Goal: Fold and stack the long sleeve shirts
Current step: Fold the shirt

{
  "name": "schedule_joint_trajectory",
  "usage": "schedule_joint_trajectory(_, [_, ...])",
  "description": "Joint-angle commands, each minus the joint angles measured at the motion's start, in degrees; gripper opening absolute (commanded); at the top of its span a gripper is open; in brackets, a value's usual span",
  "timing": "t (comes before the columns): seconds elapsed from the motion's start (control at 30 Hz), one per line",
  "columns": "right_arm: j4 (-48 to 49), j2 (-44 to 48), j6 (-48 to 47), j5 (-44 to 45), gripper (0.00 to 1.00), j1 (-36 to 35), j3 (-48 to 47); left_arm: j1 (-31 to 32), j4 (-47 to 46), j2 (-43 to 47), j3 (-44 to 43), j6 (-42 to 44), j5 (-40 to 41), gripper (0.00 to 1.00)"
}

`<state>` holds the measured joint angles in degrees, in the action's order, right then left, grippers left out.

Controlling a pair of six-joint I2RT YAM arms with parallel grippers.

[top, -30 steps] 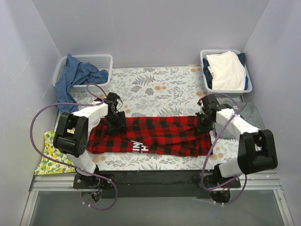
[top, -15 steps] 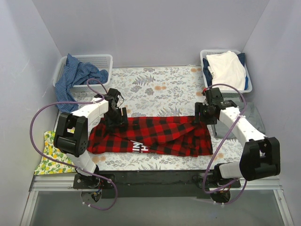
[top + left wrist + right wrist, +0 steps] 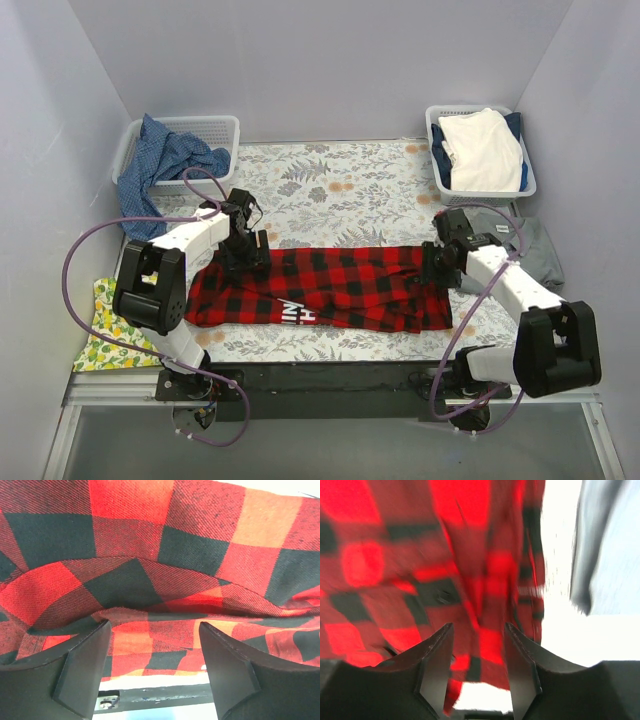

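The red-and-black plaid shirt (image 3: 330, 288) lies folded into a long band across the table's near half, white lettering near its front edge. It fills most of the left wrist view (image 3: 160, 555) and the right wrist view (image 3: 420, 565). My left gripper (image 3: 243, 250) is open just above the shirt's far left edge, nothing between its fingers. My right gripper (image 3: 440, 262) is open above the shirt's right end, also empty. The grey shirt (image 3: 535, 250) lies at the right, partly under my right arm; its edge shows in the right wrist view (image 3: 610, 555).
A white basket (image 3: 215, 128) at the back left holds blue cloth (image 3: 160, 165) that spills over its side. A basket (image 3: 436, 150) at the back right holds cream-white and navy cloth. A yellow lemon-print cloth (image 3: 105, 325) lies at the near left.
My right gripper rose off the shirt's right end, swung back, then came forward and down again. My left gripper shifted slightly toward the back. The shirt's right end lies flatter.
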<state>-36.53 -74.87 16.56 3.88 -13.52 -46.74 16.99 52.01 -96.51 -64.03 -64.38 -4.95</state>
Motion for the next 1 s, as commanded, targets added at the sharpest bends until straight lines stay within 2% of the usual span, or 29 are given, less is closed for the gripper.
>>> schedule_joint_trajectory(0.0, [-2.75, 6.22, 2.16, -0.87, 0.52, -0.02, 5.69, -0.12, -1.03, -0.17, 1.71, 0.04, 1.26, 0.70])
schedule_joint_trajectory(0.13, [-3.19, 9.91, 2.43, -3.53, 0.54, -0.02, 6.66, -0.12, -1.56, -1.14, 1.63, 0.13, 1.52, 0.69])
schedule_joint_trajectory(0.27, [1.10, 10.19, 2.25, -3.53, 0.54, -0.02, 3.86, -0.12, -1.47, -0.96, 0.93, 0.39, 1.35, 0.69])
schedule_joint_trajectory(0.47, [4.53, -1.04, 0.14, -4.76, 0.54, 0.07, -3.17, -0.12, -1.47, -0.43, 1.27, 0.75, 1.70, 0.69])
schedule_joint_trajectory(0.77, [9.11, -10.98, -1.26, -12.58, 0.51, -0.19, -5.38, -0.21, 0.02, 1.84, 0.49, 0.22, 2.58, 0.69])
schedule_joint_trajectory(0.97, [9.37, -17.13, -2.84, -7.67, 0.48, -0.11, -7.22, -0.12, 1.17, 4.31, -1.71, -1.10, 4.16, 0.70])
